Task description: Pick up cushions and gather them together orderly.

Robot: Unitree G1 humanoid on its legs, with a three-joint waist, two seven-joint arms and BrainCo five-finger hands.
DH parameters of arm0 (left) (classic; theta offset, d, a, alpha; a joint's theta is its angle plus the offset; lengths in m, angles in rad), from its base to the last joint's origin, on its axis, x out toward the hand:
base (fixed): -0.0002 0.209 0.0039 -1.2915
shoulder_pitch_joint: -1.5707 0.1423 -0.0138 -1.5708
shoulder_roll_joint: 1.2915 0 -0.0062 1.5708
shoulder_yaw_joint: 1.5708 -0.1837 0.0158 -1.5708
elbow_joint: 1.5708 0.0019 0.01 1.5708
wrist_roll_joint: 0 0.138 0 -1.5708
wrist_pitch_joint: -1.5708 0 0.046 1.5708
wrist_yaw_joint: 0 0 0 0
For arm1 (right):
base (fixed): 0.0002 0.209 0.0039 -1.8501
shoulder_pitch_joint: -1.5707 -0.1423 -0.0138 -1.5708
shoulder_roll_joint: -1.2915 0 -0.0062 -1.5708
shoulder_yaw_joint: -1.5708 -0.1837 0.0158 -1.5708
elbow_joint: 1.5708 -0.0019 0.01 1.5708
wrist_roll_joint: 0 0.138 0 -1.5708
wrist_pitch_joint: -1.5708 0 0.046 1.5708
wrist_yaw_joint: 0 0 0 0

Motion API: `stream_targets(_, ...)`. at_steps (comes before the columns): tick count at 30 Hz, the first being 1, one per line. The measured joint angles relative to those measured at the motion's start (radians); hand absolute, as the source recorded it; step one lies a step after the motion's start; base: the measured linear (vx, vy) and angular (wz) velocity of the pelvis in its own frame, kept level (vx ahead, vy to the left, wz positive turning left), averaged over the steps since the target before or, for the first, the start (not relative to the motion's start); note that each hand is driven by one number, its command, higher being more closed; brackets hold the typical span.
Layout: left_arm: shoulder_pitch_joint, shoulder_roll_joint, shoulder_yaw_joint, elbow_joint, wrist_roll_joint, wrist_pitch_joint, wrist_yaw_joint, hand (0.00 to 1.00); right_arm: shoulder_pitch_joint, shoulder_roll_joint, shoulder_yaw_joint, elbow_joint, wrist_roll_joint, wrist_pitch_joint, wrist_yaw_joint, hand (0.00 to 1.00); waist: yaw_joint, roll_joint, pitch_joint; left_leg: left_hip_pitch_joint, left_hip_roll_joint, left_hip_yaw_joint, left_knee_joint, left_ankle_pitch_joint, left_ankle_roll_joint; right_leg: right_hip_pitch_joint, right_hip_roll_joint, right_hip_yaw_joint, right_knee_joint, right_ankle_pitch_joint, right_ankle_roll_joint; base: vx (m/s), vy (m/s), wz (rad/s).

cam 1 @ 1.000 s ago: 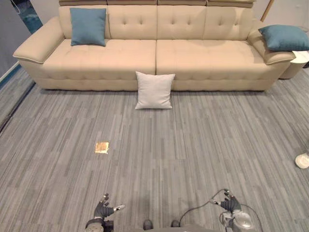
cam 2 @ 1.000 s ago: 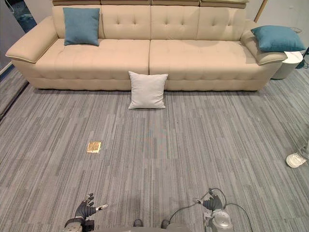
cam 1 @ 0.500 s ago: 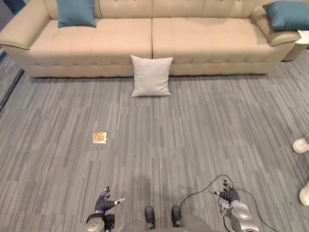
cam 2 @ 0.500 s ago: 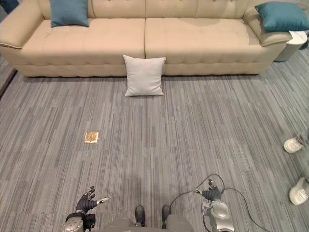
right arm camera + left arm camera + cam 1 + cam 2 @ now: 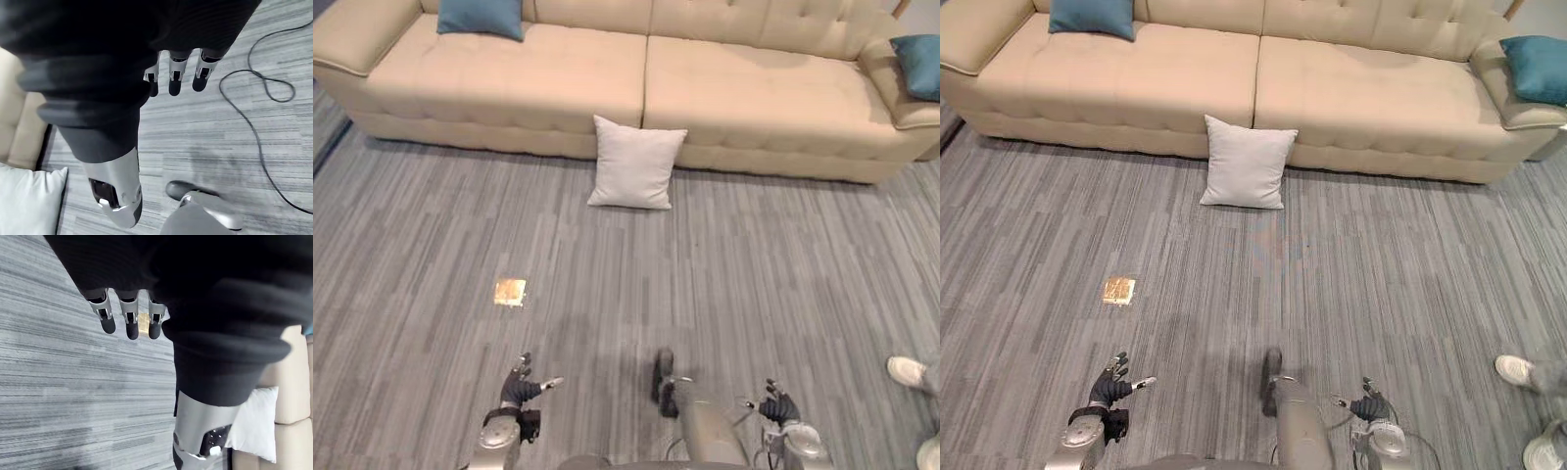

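In the left eye view, nothing of the task looks done yet. The three cushions lie well apart. The white cushion (image 5: 636, 164) stands on the carpet (image 5: 783, 264), leaning against the front of the sofa (image 5: 754, 93) near its middle. The left teal cushion (image 5: 480, 16) sits at the far left of the seat, and the right teal cushion (image 5: 917, 65) rests on the far right armrest. The left robot hand (image 5: 522, 385) and right robot hand (image 5: 778, 407) hang low at the near edge, far from every cushion.

In the right eye view, a small gold patch (image 5: 1118, 290) lies on the carpet to the near left, and a person's shoe (image 5: 1514, 369) shows at the near right.

In the left wrist view, the fingers (image 5: 131, 323) of the left robot hand hang straight and hold nothing, with the white cushion beyond them.

In the right wrist view, the fingers (image 5: 175, 81) of the right robot hand are likewise relaxed and empty.

My judgement is that the whole job remains: approach, lift each cushion, and set all three together neatly.
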Motion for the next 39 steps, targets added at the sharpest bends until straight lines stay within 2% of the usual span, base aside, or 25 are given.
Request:
stream_targets(1, 0.001, -0.022, 0.009, 0.005, 0.0, 0.0, 0.0, 0.0, -0.001, -0.005, 0.002, -0.004, 0.001, -0.001, 0.002, 0.0, 0.004, 0.018, 0.016, -0.084, 0.04, 0.025, 0.239, 0.128, -0.011, 0.077, 0.016, 0.003, -0.029, -0.033, -0.006, 0.67, -0.24, -0.02)
stream_targets(2, 0.006, -0.035, 0.019, 0.005, 0.0, -0.001, 0.0, 0.0, 0.0, -0.008, 0.004, -0.004, 0.001, 0.0, 0.002, 0.0, 0.007, 0.029, 0.021, -0.125, 0.073, 0.034, 0.358, 0.19, -0.012, 0.128, 0.03, 0.002, -0.056, -0.044, -0.008, 0.67, -0.208, -0.14)
stream_targets(4, 0.007, -0.054, 0.028, -0.001, -0.007, -0.002, -0.002, 0.0, 0.0, 0.004, 0.005, -0.023, 0.027, -0.001, -0.003, 0.0, 0.037, 0.032, 0.033, -0.251, 0.186, 0.154, 0.676, 0.115, 0.084, 0.317, 0.064, 0.02, -0.136, -0.067, -0.022, 0.59, -0.149, -0.27)
stream_targets(5, 0.008, -0.057, 0.03, -0.009, -0.008, -0.003, -0.002, 0.0, 0.001, 0.009, 0.005, -0.038, 0.037, -0.003, -0.006, 0.0, 0.042, 0.026, 0.035, -0.283, 0.193, 0.175, 0.695, 0.099, 0.089, 0.357, 0.063, 0.029, -0.16, -0.072, -0.023, 0.52, -0.098, -0.25)
stream_targets(6, 0.007, -0.06, 0.03, -0.021, -0.008, -0.005, -0.002, 0.0, -0.001, 0.012, 0.006, -0.06, 0.047, -0.011, -0.007, 0.0, 0.056, 0.009, 0.035, -0.35, 0.191, 0.207, 0.686, 0.079, 0.107, 0.425, 0.054, 0.051, -0.211, -0.099, -0.012, 0.57, -0.049, -0.31)
stream_targets(10, 0.007, -0.071, 0.037, -0.026, -0.017, -0.004, -0.001, 0.0, -0.034, 0.01, -0.001, -0.065, 0.052, -0.018, -0.007, 0.0, 0.091, 0.006, 0.038, -0.501, 0.151, 0.226, 0.315, 0.044, 0.103, 0.546, 0.036, 0.092, -0.304, -0.12, 0.023, 0.44, 0.041, -0.37)
stream_targets(11, 0.008, -0.087, 0.035, -0.026, -0.019, -0.004, -0.001, 0.0, -0.029, 0.006, -0.006, -0.067, 0.052, -0.019, -0.008, 0.0, 0.09, 0.005, 0.036, -0.492, 0.097, 0.174, 0.025, 0.088, 0.067, 0.592, 0.021, 0.093, -0.333, -0.137, 0.05, 0.44, 0.125, -0.19)
stream_targets(13, 0.022, -0.105, 0.035, -0.024, -0.02, -0.004, -0.001, 0.0, -0.018, -0.003, -0.013, -0.063, 0.051, -0.021, -0.011, 0.0, 0.088, 0.032, 0.022, -0.489, 0.074, 0.111, -0.18, 0.168, 0.064, 0.627, 0.021, 0.096, -0.348, -0.176, 0.088, 0.45, 0.225, -0.14)
stream_targets(14, 0.025, -0.105, 0.036, -0.014, -0.021, -0.003, 0.001, 0.0, -0.014, -0.001, -0.011, -0.055, 0.051, -0.02, -0.015, 0.0, 0.089, 0.036, 0.013, -0.473, 0.06, 0.091, -0.184, 0.284, 0.105, 0.655, 0.006, 0.106, -0.336, -0.212, 0.116, 0.47, 0.281, -0.12)
stream_targets(15, 0.026, -0.096, 0.036, -0.014, -0.027, -0.004, 0.002, 0.0, -0.004, 0.011, -0.009, -0.051, 0.051, -0.02, -0.017, 0.0, 0.091, 0.009, 0.002, -0.468, 0.025, 0.092, -0.173, 0.303, 0.131, 0.661, -0.03, 0.108, -0.319, -0.242, 0.135, 0.5, 0.276, 0.02)
stream_targets(16, 0.02, -0.094, 0.035, -0.014, -0.027, -0.003, 0.003, 0.0, 0.009, 0.014, -0.01, -0.04, 0.049, -0.02, -0.017, 0.0, 0.087, -0.015, -0.009, -0.481, -0.011, 0.094, -0.124, 0.255, 0.173, 0.651, -0.073, 0.113, -0.26, -0.267, 0.154, 0.51, 0.237, 0.09)
stream_targets(18, 0.018, -0.1, 0.033, -0.012, -0.027, -0.003, 0.001, 0.0, 0.006, 0.008, -0.012, -0.019, 0.046, -0.019, -0.023, 0.0, 0.086, -0.02, -0.009, -0.449, -0.033, 0.119, -0.068, 0.166, 0.192, 0.558, -0.119, 0.144, 0.013, -0.281, 0.18, 0.59, 0.288, -0.09)
stream_targets(20, 0.021, -0.089, 0.032, -0.002, -0.027, 0.0, 0.002, 0.0, 0.007, 0.016, -0.01, -0.015, 0.038, -0.018, -0.026, 0.0, 0.083, -0.031, -0.011, -0.385, -0.062, 0.127, -0.074, 0.121, 0.207, 0.455, -0.171, 0.156, 0.296, -0.225, 0.232, 0.47, 0.229, -0.1)
stream_targets(22, 0.018, -0.067, 0.017, -0.002, -0.027, 0.002, 0.005, 0.0, 0.016, 0.02, 0.006, -0.013, 0.036, -0.014, -0.026, 0.0, 0.078, -0.031, -0.008, -0.253, -0.084, 0.131, -0.106, 0.061, 0.23, 0.326, -0.193, 0.17, 0.59, -0.245, 0.193, 0.48, 0.152, -0.07)
stream_targets(23, 0.019, -0.06, 0.017, -0.002, -0.027, 0.002, 0.006, 0.0, 0.016, 0.021, 0.011, -0.015, 0.034, -0.014, -0.026, 0.0, 0.077, -0.029, -0.008, -0.219, -0.084, 0.131, -0.118, 0.056, 0.227, 0.301, -0.187, 0.165, 0.608, -0.263, 0.186, 0.47, 0.095, 0.07)
stream_targets(25, 0.015, -0.039, 0.015, -0.001, -0.027, 0.001, 0.006, 0.0, 0.015, 0.024, 0.012, -0.014, 0.031, -0.014, -0.025, 0.0, 0.052, -0.024, -0.006, -0.109, -0.077, 0.126, -0.18, 0.045, 0.229, 0.216, -0.15, 0.098, 0.502, -0.31, 0.142, 0.51, 0.033, 0.24)
stream_targets(27, 0.006, -0.031, 0.016, 0.002, -0.027, 0.001, 0.005, 0.0, 0.002, 0.023, 0.012, -0.014, 0.031, -0.014, -0.025, 0.0, 0.041, -0.018, -0.006, -0.071, -0.054, 0.124, -0.209, 0.045, 0.226, 0.15, -0.096, 0.056, 0.281, -0.297, 0.135, 0.52, -0.034, 0.2)
stream_targets(29, 0.002, -0.02, 0.014, 0.013, -0.026, 0.0, 0.005, 0.0, 0.005, 0.023, 0.011, -0.013, 0.031, -0.014, -0.025, 0.0, 0.028, -0.03, -0.01, -0.028, -0.057, 0.119, -0.232, 0.036, 0.179, 0.14, -0.045, 0.072, -0.01, -0.16, 0.125, 0.52, -0.085, 0.36)
stream_targets(30, 0.008, -0.01, 0.014, 0.017, -0.026, 0.001, 0.002, 0.0, 0.035, 0.026, 0.011, -0.011, 0.03, -0.014, -0.025, 0.0, 0.03, -0.068, -0.023, 0.005, -0.082, 0.108, -0.232, 0.006, 0.134, 0.139, -0.041, 0.102, -0.11, 0.035, 0.083, 0.51, -0.115, 0.26)
stream_targets(31, 0.001, -0.031, 0.022, 0.051, -0.026, 0.005, 0.004, 0.0, 0.032, 0.007, 0.009, 0.016, 0.03, -0.009, -0.024, 0.0, 0.034, -0.048, -0.016, 0.04, -0.069, 0.087, -0.207, -0.025, 0.11, 0.125, -0.033, 0.099, -0.013, 0.041, 0.04, 0.49, -0.117, 0.19)
stream_targets(32, 0.009, -0.037, 0.023, 0.051, -0.026, 0.004, 0.002, 0.0, 0.032, 0.006, 0.009, 0.02, 0.03, -0.002, -0.025, 0.0, 0.032, -0.035, -0.023, 0.035, -0.048, 0.08, -0.182, -0.023, 0.106, 0.124, -0.029, 0.085, 0.009, 0.022, 0.032, 0.48, -0.165, 0.24)
stream_targets(33, 0.017, -0.046, 0.022, 0.047, -0.026, 0.003, 0.001, 0.0, 0.05, 0.009, 0.008, 0.002, 0.03, -0.002, -0.023, 0.0, 0.024, -0.03, -0.031, 0.005, -0.027, 0.063, -0.086, -0.023, 0.093, 0.158, -0.028, 0.07, -0.008, -0.041, 0.032, 0.43, -0.185, 0.23)
stream_targets(34, 0.014, -0.068, 0.024, 0.039, -0.026, 0.003, 0.0, 0.0, 0.053, 0.007, 0.002, -0.003, 0.031, -0.002, -0.018, 0.0, 0.026, -0.005, -0.025, -0.058, 0.014, 0.064, 0.084, -0.022, 0.067, 0.192, -0.004, 0.061, -0.027, -0.063, 0.021, 0.43, -0.206, 0.22)
stream_targets(36, 0.015, -0.091, 0.027, 0.032, -0.026, 0.003, -0.001, 0.0, 0.055, 0.016, 0.004, -0.01, 0.033, -0.001, -0.014, 0.0, 0.031, 0.009, -0.021, -0.16, 0.095, 0.073, 0.332, -0.004, 0.023, 0.265, 0.026, 0.044, -0.074, -0.084, 0.01, 0.36, -0.166, 0.08)
stream_targets(39, 0.014, -0.125, 0.026, 0.025, -0.027, 0.003, -0.002, 0.0, 0.07, 0.035, -0.003, -0.055, 0.043, -0.003, -0.015, 0.0, 0.042, 0.004, -0.019, -0.215, 0.142, 0.127, 0.367, -0.03, 0.068, 0.384, 0.037, 0.039, -0.135, -0.106, 0.005, 0.34, -0.102, 0.03)
